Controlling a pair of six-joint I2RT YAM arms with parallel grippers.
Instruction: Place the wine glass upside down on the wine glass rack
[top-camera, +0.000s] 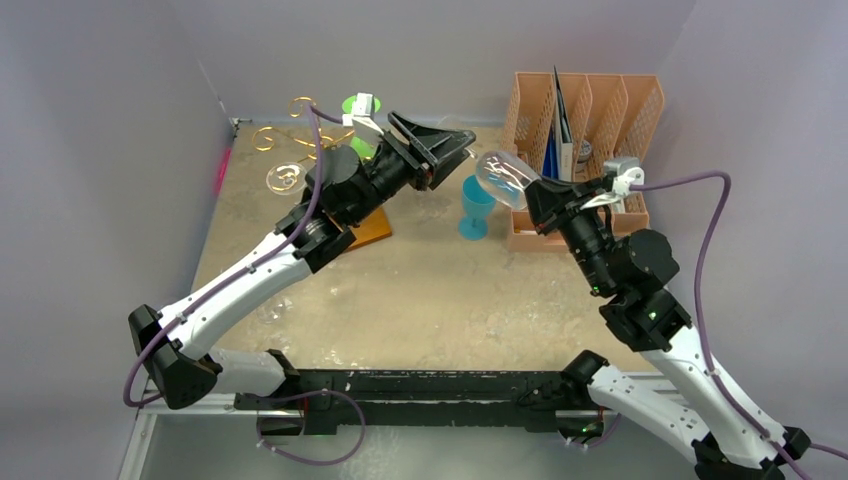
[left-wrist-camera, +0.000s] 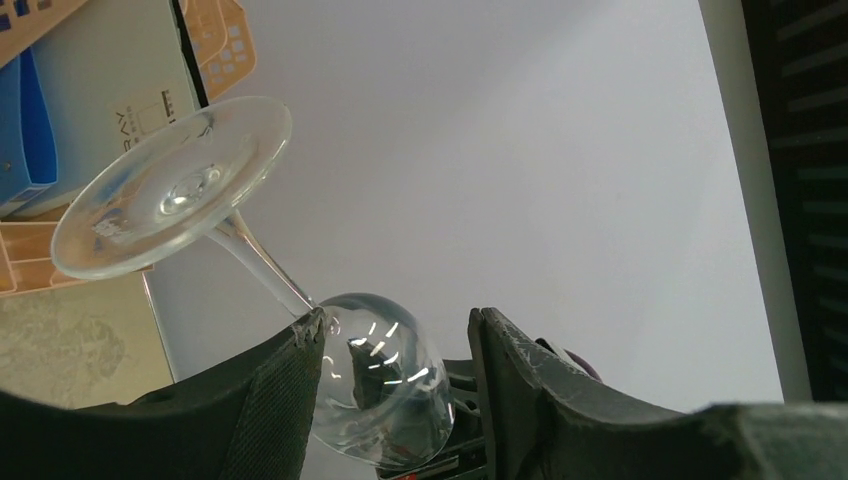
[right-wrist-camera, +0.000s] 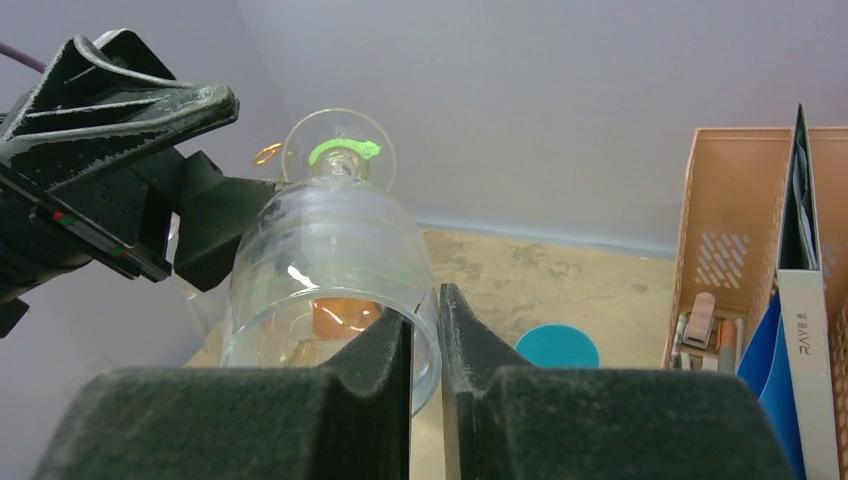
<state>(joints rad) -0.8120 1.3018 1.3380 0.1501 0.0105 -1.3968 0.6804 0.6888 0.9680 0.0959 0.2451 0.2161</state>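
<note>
Right hand (right-wrist-camera: 425, 310) clenched on the rim of the wine glass (right-wrist-camera: 330, 250), above the bench (top-camera: 450, 300).
Left hand (left-wrist-camera: 400, 320) was released, its fingers apart just short of the stem; the wine glass rack (top-camera: 283, 178) stood behind that hand.

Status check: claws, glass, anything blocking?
Right claw shut on wine glass rim, midair. Left claw open just short of stem-bowl joint. Wine glass rack back left, behind left arm. Blue cup on table.

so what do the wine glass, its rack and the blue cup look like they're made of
The wine glass: clear glossy glass; see-through, sharp highlights. The wine glass rack: thin shiny gold wire, likely metal. The blue cup: probably plastic; opaque, even colour, soft sheen.
</note>
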